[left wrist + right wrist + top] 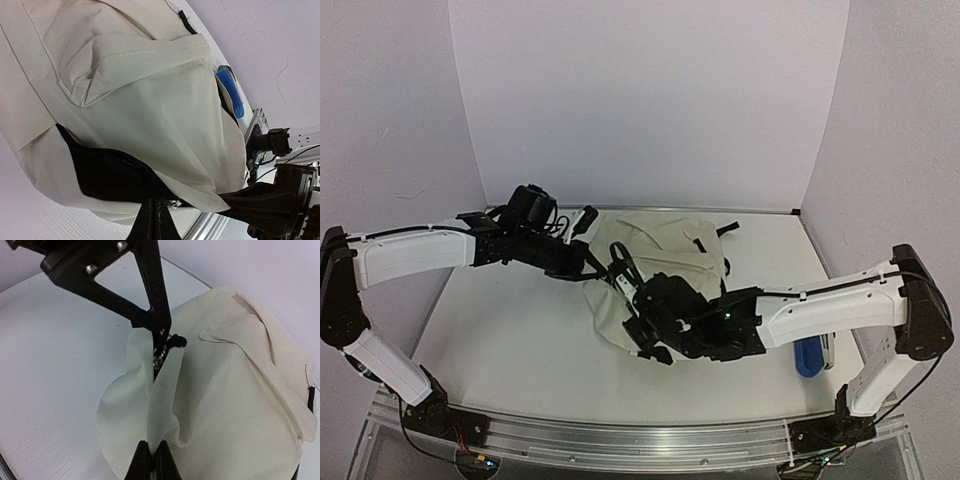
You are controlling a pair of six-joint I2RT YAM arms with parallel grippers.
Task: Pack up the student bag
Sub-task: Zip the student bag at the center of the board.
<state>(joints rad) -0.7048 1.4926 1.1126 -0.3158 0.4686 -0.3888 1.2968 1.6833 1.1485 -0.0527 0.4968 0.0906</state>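
The student bag (665,245), cream canvas with black trim, lies slumped in the middle of the table. My left gripper (615,271) reaches in from the left and is shut on the bag's black zipper trim (110,172) at the left side. In the left wrist view its fingers (154,205) pinch that dark edge beside a small metal piece. My right gripper (634,300) comes from the right and is shut on a raised fold of the bag's cream fabric (167,385). In the right wrist view the right gripper (152,447) sits just below the left gripper (161,337).
A blue item (808,355) lies on the table to the right of the bag, under the right arm, and also shows in the left wrist view (232,95). An aluminium rail (640,440) runs along the near edge. White walls enclose the back and sides.
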